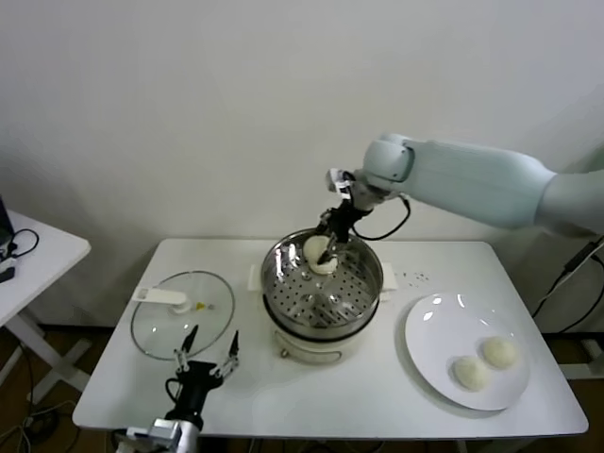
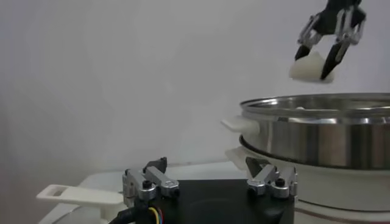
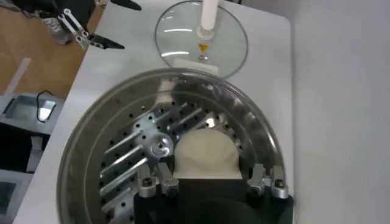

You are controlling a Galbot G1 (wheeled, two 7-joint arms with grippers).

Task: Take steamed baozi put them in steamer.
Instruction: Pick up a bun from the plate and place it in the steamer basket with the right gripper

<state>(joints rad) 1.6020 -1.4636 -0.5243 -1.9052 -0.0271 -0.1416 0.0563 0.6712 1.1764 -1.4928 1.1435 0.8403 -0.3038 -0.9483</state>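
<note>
My right gripper [image 1: 326, 250] is shut on one steamed baozi [image 1: 317, 253], a cream-white bun, and holds it just above the far side of the steamer [image 1: 361, 311]. In the right wrist view the baozi [image 3: 206, 152] sits between my fingers over the perforated bottom of the steamer [image 3: 91, 140]. The left wrist view shows the held baozi [image 2: 311, 66] above the steamer's rim [image 2: 317, 140]. Two more baozi [image 1: 469, 373] [image 1: 499, 352] lie on the white plate [image 1: 439, 330]. My left gripper [image 1: 212, 340] is open and empty at the table's front left.
The flat glass lid [image 1: 184, 316] with a white handle lies on the table left of the steamer, just beyond my left gripper. The plate is right of the steamer. A small white side table [image 1: 38, 255] stands at the far left.
</note>
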